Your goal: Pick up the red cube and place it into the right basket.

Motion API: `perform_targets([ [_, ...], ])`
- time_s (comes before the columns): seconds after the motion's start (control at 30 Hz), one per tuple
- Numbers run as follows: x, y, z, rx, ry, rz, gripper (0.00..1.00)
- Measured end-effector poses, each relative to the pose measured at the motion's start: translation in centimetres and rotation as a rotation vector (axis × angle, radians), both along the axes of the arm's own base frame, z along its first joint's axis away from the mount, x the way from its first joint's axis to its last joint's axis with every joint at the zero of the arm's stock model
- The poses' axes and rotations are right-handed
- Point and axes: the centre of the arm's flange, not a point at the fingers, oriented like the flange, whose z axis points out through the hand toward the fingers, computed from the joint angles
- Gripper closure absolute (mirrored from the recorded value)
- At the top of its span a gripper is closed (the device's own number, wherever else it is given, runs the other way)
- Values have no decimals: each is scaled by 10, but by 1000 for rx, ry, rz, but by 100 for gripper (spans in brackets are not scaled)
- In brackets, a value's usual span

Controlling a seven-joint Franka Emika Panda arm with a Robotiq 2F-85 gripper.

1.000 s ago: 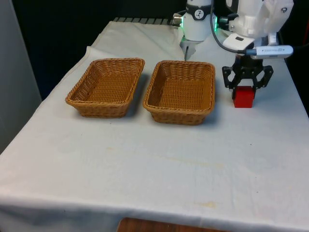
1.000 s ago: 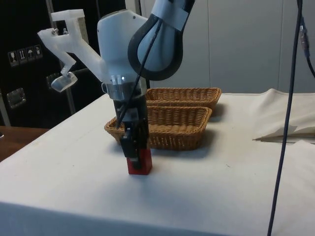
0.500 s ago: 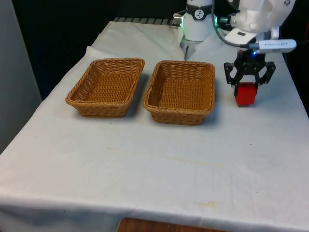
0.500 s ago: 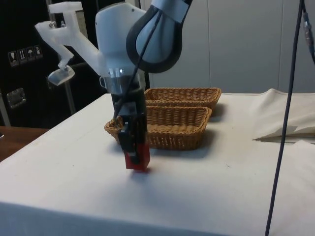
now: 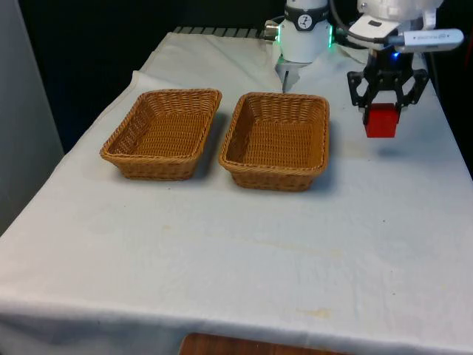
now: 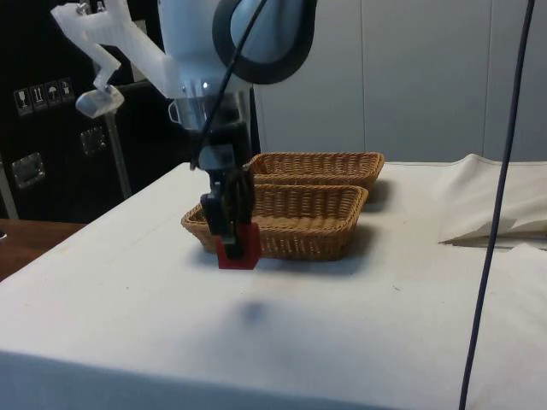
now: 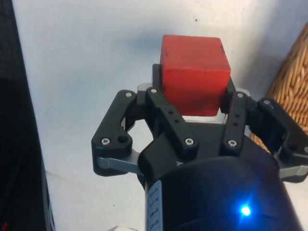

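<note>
Tool [image 5: 384,103] clamped on red cube [image 5: 382,122], airborne (shadow [image 6: 250,313] on cloth in side view).

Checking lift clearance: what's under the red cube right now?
The red cube, clamped in the gripper, hangs above bare white cloth, with its shadow on the cloth below. The right basket sits beside it, not underneath. The cube's underside is hidden.
</note>
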Motion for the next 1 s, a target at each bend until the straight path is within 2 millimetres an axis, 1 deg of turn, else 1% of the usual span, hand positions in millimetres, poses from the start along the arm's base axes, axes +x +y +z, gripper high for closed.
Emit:
perform_targets([
  [0.27,-1,-7,14,3,-1,-3,97],
  [0.47,2,-30,22,-1,-3,-4,97],
  [0.57,5,-41,23,-8,-7,-3,97],
  [0.6,5,-41,23,-8,-7,-3,97],
  [0.83,10,-64,24,-23,-13,0,97],
  [0.87,12,-71,24,-27,-15,-2,97],
  [0.9,12,-71,24,-27,-15,-2,97],
  [1.0,15,-81,24,-37,-18,-2,97],
])
